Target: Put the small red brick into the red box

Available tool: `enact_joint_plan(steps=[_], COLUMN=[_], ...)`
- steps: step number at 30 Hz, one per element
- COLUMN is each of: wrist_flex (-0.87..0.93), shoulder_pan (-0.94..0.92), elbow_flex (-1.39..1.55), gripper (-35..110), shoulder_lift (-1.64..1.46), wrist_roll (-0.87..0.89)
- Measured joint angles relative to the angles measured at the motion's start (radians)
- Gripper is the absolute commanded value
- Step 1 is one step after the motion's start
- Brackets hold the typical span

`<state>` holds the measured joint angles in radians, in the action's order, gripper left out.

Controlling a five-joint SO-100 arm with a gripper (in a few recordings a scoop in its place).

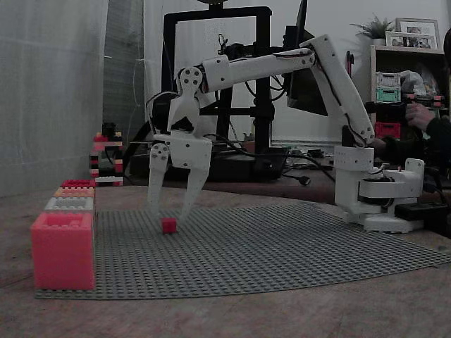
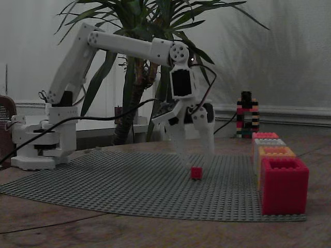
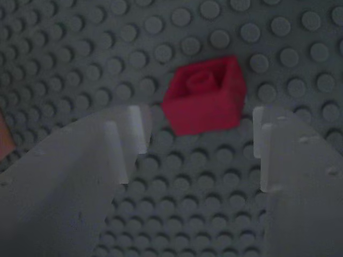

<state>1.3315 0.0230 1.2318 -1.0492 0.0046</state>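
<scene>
The small red brick (image 1: 168, 225) (image 2: 196, 172) (image 3: 206, 96) sits on the grey studded baseplate (image 1: 282, 246) (image 2: 103, 181). My gripper (image 1: 169, 213) (image 2: 199, 161) (image 3: 195, 142) hangs open just above it, pointing down. In the wrist view the brick lies just beyond the fingertips, in line with the gap between the two white fingers (image 3: 126, 139). The red box (image 1: 77, 183) (image 2: 283, 186) ends a row of boxes along one baseplate edge. It is the farthest box in one fixed view and the nearest in the other.
The row also holds a pink-coral box (image 1: 62, 250), a grey box (image 1: 69, 204) and an orange box (image 2: 276, 152). A red-and-black brick stack (image 1: 106, 158) (image 2: 247, 116) stands behind the mat. The arm's base (image 1: 377, 186) sits at the opposite edge.
</scene>
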Motion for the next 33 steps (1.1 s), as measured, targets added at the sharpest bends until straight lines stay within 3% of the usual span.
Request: enact_joint_plan(steps=[15,22,33], wrist_flex=[-0.018,-0.018,-0.011], shoulder_pan=[0.002,0.000,-0.031], elbow_flex=[0.000,-0.003,-0.172], gripper=[15,0,0], shoulder_lift=[0.035,0.035,0.052], wrist_roll=[0.000,0.000,0.000])
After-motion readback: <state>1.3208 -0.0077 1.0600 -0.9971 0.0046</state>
